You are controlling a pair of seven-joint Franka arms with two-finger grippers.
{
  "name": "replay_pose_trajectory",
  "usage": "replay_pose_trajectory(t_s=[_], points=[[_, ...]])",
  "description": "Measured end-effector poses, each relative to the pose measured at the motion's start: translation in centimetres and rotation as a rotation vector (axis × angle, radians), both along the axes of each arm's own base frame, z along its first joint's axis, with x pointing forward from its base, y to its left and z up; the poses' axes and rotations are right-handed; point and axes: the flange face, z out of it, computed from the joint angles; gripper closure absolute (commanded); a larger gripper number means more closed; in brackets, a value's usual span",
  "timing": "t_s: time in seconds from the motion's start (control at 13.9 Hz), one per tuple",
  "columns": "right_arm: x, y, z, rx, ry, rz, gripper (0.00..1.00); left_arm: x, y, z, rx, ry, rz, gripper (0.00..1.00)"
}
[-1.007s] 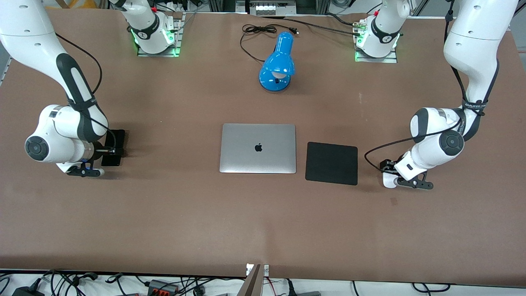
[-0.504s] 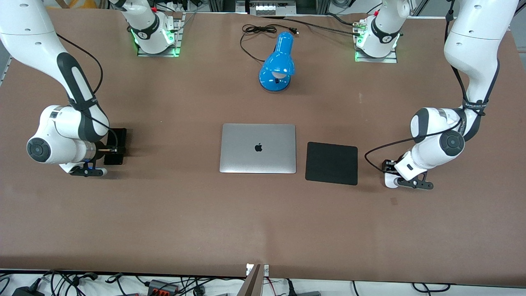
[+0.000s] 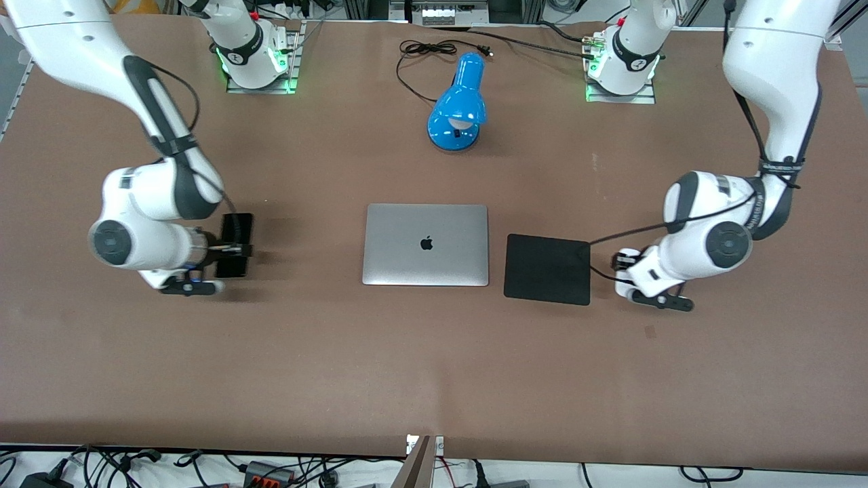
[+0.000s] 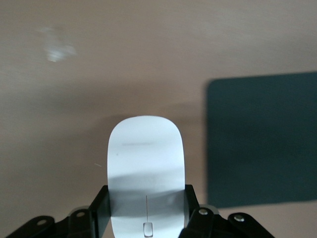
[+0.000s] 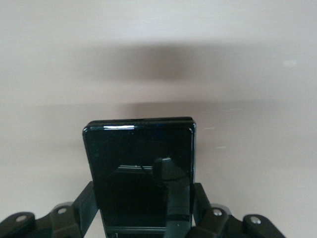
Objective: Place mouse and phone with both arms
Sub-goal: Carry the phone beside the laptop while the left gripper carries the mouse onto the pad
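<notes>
The right arm [image 3: 156, 102] came down from its base and bent sharply at the wrist, so that its forearm lay almost level, low above the bench [image 3: 339, 352]; its claw [image 3: 230, 249] pointed nearly straight down and held the phone [image 3: 234, 244] by its two long edges. In the right wrist view the phone [image 5: 140, 173] sat flat between the two fingers [image 5: 85, 204], its glossy face turned up; it was over the bare bench toward the right arm's end, well apart from the laptop.

The left arm [image 3: 766, 102] hung down in the same way, with the elbow high and the wrist folded; its claw [image 3: 627, 274] was just beside the pad [image 3: 547, 269], on the pad's edge toward the left arm's end. This claw was closed on the mouse [image 3: 625, 261]; in the left wrist view the mouse [image 4: 145, 168] stuck out forward from between the fingers [image 4: 99, 213], with the pad [image 4: 262, 139] near it. Whether the mouse touched the bench, I could not tell.

A blue lamp [image 3: 460, 105] lay farther from the camera than the laptop, between the two bases.
</notes>
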Motion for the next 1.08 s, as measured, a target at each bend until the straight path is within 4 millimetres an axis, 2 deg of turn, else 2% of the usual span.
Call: replay_pose_trajectory(t_s=[0.22,0.36,0.5,0.79,0.94,1.08], points=[[-0.6,6.6,0.0,-0.001,-0.016,0.005,0.72,-1.0,-4.4,0.2,-0.006,0.020,-0.020,0.55],[-1.2,10.4,-0.5,0.004,-0.033,0.040,0.72,-1.4,-5.8,0.1,-0.011,0.025,-0.013,0.55],[-2.1,13.2,-1.3,0.007,-0.035,0.071,0.72,-1.7,-6.4,-0.3,-0.008,0.031,0.005,0.54],[-2.4,15.6,-3.7,0.022,-0.078,0.042,0.72,-3.2,-10.8,-2.7,-0.010,0.013,0.020,0.53],[-2.6,16.6,-5.2,0.024,-0.084,0.015,0.72,-3.5,-11.4,-3.4,-0.009,0.017,0.018,0.51],[-2.6,17.2,-5.6,0.025,-0.086,0.013,0.72,-3.7,-11.3,-3.7,-0.007,0.022,0.020,0.32]])
